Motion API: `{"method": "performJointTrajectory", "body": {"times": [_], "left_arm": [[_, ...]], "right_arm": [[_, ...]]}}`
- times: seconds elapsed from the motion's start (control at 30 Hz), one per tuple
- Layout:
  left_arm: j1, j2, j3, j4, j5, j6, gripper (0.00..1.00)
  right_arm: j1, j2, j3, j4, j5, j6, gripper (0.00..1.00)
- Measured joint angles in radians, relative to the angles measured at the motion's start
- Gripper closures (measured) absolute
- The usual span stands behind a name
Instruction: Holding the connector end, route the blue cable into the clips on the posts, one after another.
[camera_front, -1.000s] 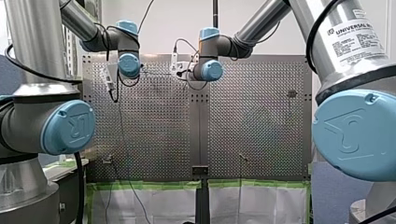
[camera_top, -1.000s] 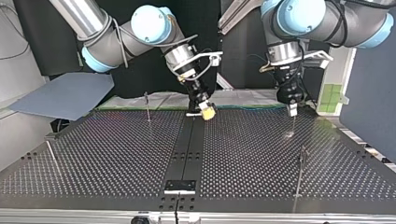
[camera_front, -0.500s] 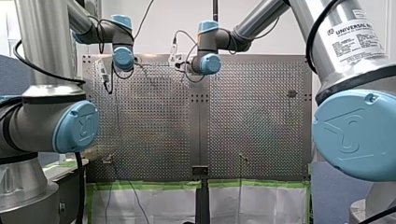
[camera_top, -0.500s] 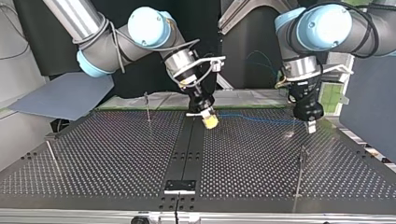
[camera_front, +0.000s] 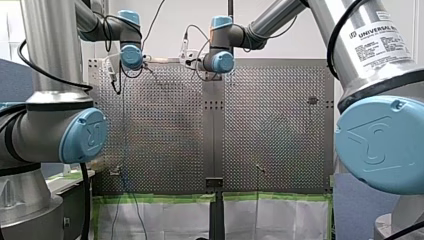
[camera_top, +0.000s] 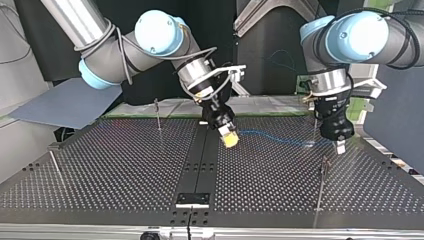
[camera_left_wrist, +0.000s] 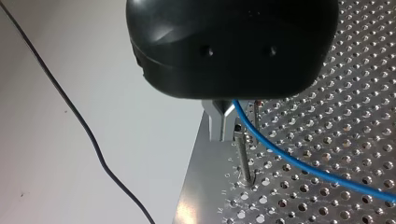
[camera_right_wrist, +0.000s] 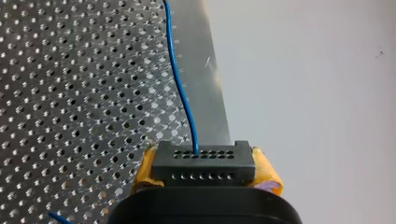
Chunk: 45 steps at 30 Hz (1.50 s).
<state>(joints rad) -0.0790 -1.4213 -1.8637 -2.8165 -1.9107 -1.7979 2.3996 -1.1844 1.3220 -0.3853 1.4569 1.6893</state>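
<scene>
Top view: pinched in my right gripper (camera_top: 229, 139), the black connector block (camera_right_wrist: 203, 163) trails thin blue cable (camera_top: 272, 136) toward three o'clock to my left gripper (camera_top: 340, 146), fingers closed on it.

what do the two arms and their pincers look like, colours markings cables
Both arms are silver tubes with dark grey joints and light blue round caps. My right arm bears a white Universal Robots label and a black cable; my left arm also carries a black cable. My left pincer is black with metal fingers; my right pincer is black with yellow pads.
</scene>
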Motion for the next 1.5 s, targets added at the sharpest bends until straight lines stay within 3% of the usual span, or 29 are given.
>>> {"method": "performJointTrajectory", "body": {"times": [0.73,1.17,1.5], "left_arm": [[0.058,-0.029,0.036,-0.004,0.056,-0.004,1.00],[0.087,-0.070,0.068,-0.010,0.073,-0.001,1.00],[0.106,-0.089,0.071,-0.010,0.095,0.003,1.00]], "right_arm": [[0.017,0.075,-0.146,0.041,-0.008,0.020,1.00],[0.021,0.122,-0.208,0.064,-0.013,0.021,1.00],[0.048,0.146,-0.245,0.071,-0.013,0.021,1.00]]}}
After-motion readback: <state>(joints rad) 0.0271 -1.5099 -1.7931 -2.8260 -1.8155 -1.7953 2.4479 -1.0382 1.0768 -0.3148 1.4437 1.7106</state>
